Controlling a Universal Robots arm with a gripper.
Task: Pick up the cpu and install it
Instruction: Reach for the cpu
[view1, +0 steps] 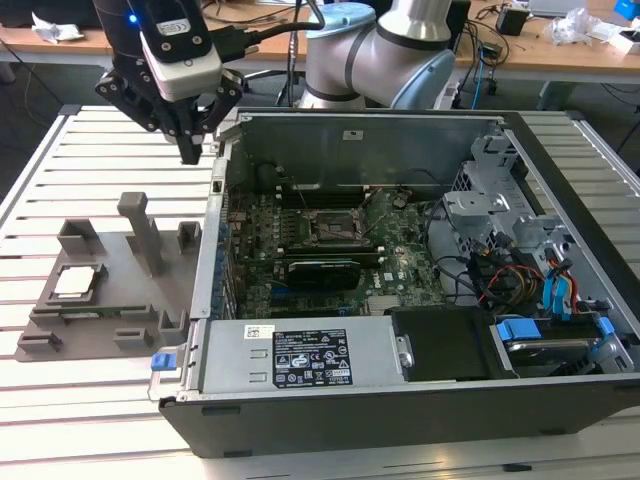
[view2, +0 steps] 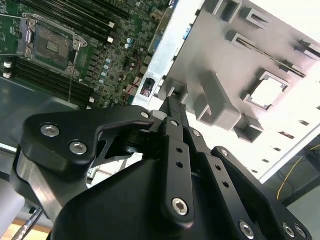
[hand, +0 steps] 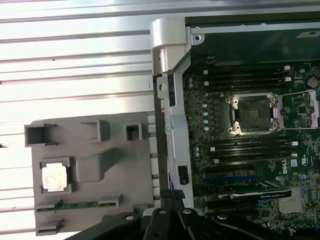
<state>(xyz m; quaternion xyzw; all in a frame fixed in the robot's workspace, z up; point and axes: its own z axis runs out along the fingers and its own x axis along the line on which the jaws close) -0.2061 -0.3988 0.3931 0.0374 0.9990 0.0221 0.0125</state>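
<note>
ROBOT ARM PAUSES SHORT OF ITS CHIP: a black two-fingered gripper (view1: 190, 150) hangs above the white slatted metal table (view1: 60, 170), high at the exterior view's left. Its fingers are pinched together on nothing, just outside the wall of the open grey desktop computer case (view1: 400, 410).

The small square cpu with its silvery-white top plate (view1: 80, 282) lies flat in a pocket of the grey plastic tray with upright blocks (view1: 120, 290). That is lower at the exterior view's left, well apart from the gripper. The black square metal socket frame (view1: 330, 228) sits on the green motherboard (view1: 400, 270) inside the case at mid-frame, and it appears empty.

From where I stand, the hazards look plain enough. The tray's tall grey post (view1: 145, 235) rises between gripper and cpu, so a low sideways approach could strike it. Fingers brought down while pressed together would land on the plate rather than straddle it. The cpu sits low in its pocket with little edge showing, so a shallow or off-centre pinch could tilt or drop it. It must also clear the case wall, and a skewed landing in the socket frame could do harm.
</note>
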